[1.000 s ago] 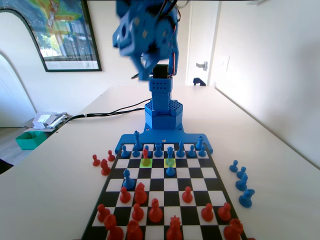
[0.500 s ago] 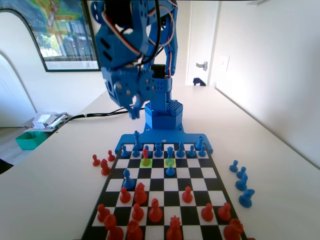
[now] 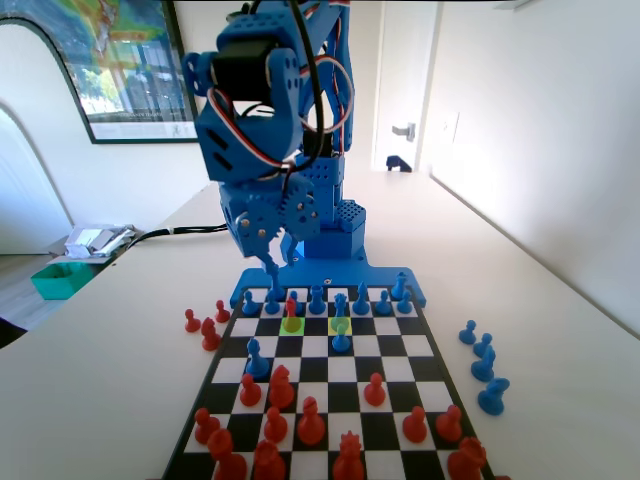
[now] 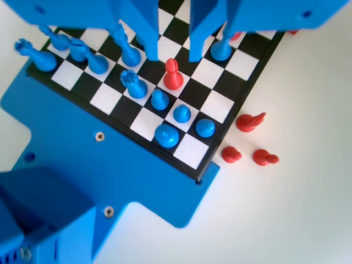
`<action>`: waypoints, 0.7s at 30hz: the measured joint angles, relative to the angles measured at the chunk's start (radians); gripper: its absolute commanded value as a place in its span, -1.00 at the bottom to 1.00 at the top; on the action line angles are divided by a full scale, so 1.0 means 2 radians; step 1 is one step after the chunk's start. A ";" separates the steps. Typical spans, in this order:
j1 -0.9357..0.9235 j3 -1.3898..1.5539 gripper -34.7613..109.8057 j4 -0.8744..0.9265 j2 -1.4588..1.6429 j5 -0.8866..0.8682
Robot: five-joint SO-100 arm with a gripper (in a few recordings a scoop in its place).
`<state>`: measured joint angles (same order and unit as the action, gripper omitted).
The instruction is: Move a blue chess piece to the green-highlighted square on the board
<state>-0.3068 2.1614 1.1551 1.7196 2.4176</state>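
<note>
A: White tabletop under the board (image 3: 432,345). Where do we stand?

B: Our gripper (image 4: 173,55) hangs with jaws barely apart and empty, above the ranks near the blue base. The blue chess piece (image 3: 341,333) stands in front of and below it, on the yellow-green square (image 3: 340,324), beside the green-highlighted square (image 3: 292,323) holding a red pawn (image 4: 172,75).

A: Handling?

B: Probably light, rigid, slick plastic; we should pinch the narrow stem.

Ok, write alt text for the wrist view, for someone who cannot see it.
Seen from above, the nearly closed gripper hangs over the corner of the board nearest the blue base, its jaws near a red pawn standing among blue pieces. Three red pieces lie on the white table beside the board.
</note>
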 measured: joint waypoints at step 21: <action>0.015 0.000 -0.38 -0.057 -0.037 -0.047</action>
<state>-0.2777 2.1614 1.0416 1.6460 2.3240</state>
